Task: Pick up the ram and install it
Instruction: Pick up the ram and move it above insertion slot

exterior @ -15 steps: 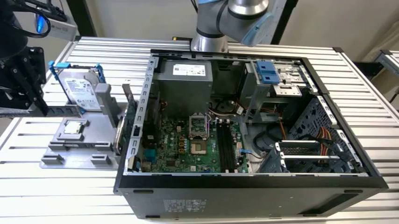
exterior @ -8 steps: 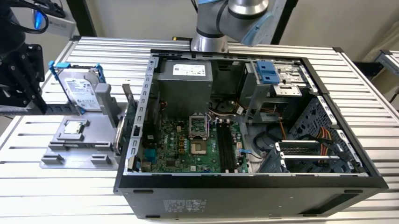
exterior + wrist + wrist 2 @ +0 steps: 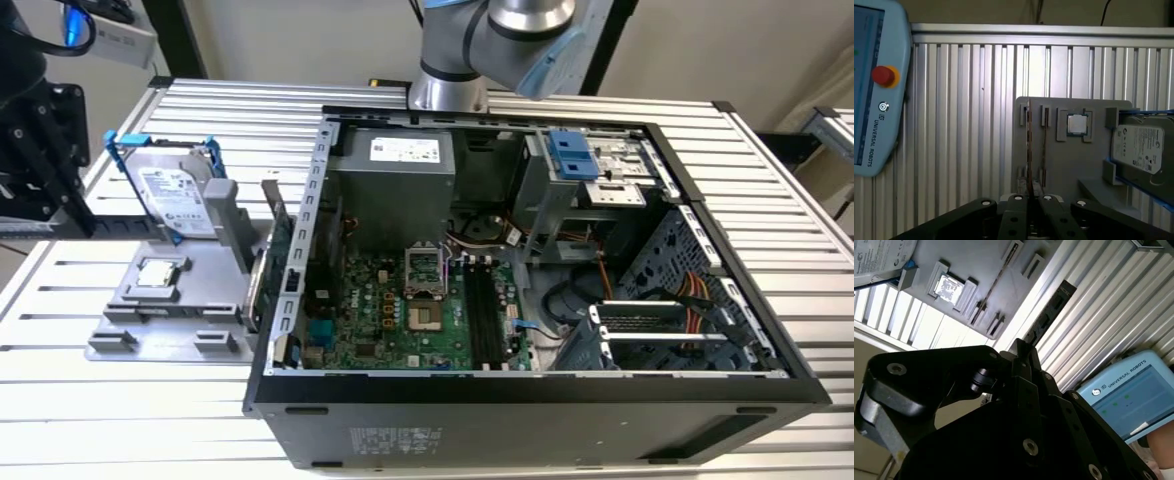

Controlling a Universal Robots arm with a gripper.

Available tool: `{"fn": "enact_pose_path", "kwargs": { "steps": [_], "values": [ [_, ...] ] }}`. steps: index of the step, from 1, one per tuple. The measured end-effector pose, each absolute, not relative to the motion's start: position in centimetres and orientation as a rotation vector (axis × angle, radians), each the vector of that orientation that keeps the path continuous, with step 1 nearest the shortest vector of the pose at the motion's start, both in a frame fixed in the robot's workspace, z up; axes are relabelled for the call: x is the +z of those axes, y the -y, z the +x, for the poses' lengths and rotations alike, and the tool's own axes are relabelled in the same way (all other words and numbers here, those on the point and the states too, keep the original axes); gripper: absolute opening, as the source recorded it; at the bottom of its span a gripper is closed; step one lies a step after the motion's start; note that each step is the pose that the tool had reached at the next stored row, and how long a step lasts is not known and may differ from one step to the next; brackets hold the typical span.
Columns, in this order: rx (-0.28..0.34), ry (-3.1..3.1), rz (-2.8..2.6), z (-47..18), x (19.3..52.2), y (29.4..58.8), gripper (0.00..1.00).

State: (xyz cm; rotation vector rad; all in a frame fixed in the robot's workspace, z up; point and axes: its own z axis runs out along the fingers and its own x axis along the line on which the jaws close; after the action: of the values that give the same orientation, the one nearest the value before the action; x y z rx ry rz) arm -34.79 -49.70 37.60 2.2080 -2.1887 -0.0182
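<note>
One ram (image 3: pixel 1029 145) stands on edge in a grey holder (image 3: pixel 1069 165). The gripper (image 3: pixel 1030 199) hangs clear, jaws narrow and holding another ram.

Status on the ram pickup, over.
Black gripper shut on a ram stick, short of the grey fixture. Another slim dark ram stick on edge in its slot, untouched. Square silver CPU chip seated beside it, apart.
</note>
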Motion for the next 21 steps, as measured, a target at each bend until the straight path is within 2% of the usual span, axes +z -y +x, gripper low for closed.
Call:
{"fn": "enact_pose_path", "kwargs": {
  "steps": [21],
  "values": [
    [-0.018, 2.189, 2.208, -34.8, 39.7, 49.7, 0.00]
  ]
}}
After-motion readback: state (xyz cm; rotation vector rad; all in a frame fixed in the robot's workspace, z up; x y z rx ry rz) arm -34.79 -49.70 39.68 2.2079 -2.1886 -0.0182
